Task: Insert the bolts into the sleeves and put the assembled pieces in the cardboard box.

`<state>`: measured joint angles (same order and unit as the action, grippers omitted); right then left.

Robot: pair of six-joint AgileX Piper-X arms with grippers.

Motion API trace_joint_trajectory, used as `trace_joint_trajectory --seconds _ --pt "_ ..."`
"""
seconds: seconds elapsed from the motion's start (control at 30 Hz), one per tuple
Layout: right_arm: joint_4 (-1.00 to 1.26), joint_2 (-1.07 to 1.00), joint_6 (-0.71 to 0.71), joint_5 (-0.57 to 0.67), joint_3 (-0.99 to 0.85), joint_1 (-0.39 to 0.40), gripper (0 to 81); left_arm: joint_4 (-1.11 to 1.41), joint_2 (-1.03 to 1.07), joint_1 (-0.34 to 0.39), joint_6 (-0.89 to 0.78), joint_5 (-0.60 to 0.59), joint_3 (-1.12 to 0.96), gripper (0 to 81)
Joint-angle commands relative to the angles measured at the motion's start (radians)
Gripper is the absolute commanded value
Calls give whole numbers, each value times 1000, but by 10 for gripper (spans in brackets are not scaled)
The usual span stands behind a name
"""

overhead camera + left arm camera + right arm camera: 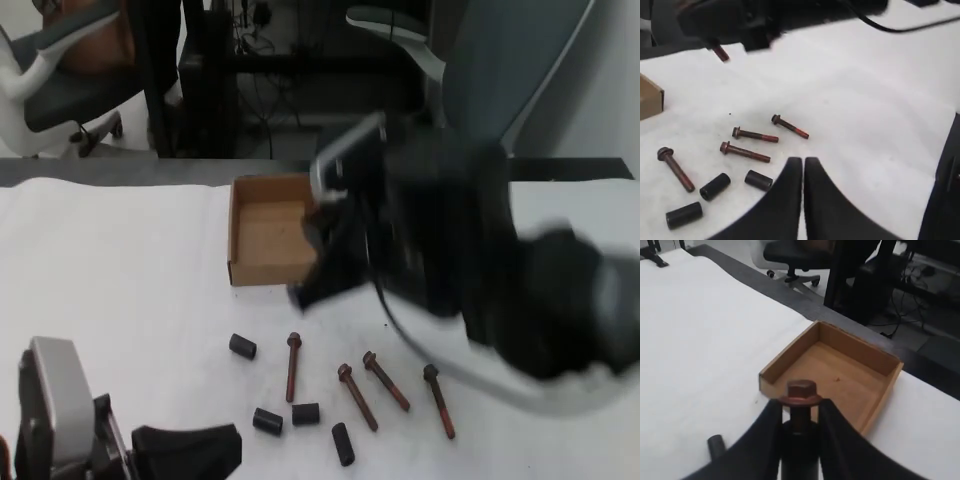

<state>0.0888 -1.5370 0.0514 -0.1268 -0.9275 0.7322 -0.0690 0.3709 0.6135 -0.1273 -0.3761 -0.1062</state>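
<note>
Bolt point(801, 391) sits clamped by right gripper point(801, 409), head poking past fingertips, just short of box point(790, 352). Stiff, likely slick metal: hold firmly, or bolt may slip out. Left gripper point(803, 165) closed, empty, near loose bolts point(745, 151), farther from box.

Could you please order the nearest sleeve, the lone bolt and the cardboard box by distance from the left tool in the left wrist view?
1. Sleeve, right beside the left tool.
2. Lone bolt, beyond a second sleeve.
3. Cardboard box, farthest, past that bolt.
</note>
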Motion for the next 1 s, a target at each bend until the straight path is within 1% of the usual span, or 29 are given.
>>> trace_joint_trajectory --seconds 0.0,0.13,0.23,0.37,0.4,0.43,0.47,0.53,0.57,0.63,0.7,0.77,0.8,0.83,0.97 --pt "-100 -114 9 92 -167 -86 6 -1 -9 6 5 -4 -5 17" --pt "-207 -304 9 200 -382 -145 6 -1 -9 6 5 -10 -5 17" --pt "-254 -443 45 214 -525 -151 6 -1 -9 6 5 -10 -1 17" --pt "-336 -602 47 216 -693 -157 4 -1 -9 6 5 -10 7 17" --pt "-365 -630 47 229 -727 -159 50 -3 -9 6 5 -10 6 17" --pt "-392 -646 47 252 -750 -158 119 -5 -9 6 5 -10 6 17" --pt "-411 -652 47 268 -762 -158 241 -5 -9 6 5 -10 6 17" --pt "-419 -643 24 263 -767 -158 571 -5 -9 6 5 -10 6 17" --pt "-423 -631 19 250 -767 -155 700 -5 -9 6 5 -10 6 17" --pt "-440 -598 23 218 -767 -155 700 -5 -9 6 5 -10 6 17" --pt "-485 -556 25 215 -767 -155 700 -5 -9 6 5 -10 6 17" --pt "-560 -501 45 221 -767 -155 613 -5 -9 6 9 -10 6 17" --pt "-602 -472 68 221 -762 -152 581 -5 -9 6 18 -10 6 17" --pt "-638 -441 86 221 -752 -149 568 -5 -9 6 29 -10 6 17" --pt "-677 -312 99 221 -636 -135 570 -8 -9 6 35 -10 6 17"
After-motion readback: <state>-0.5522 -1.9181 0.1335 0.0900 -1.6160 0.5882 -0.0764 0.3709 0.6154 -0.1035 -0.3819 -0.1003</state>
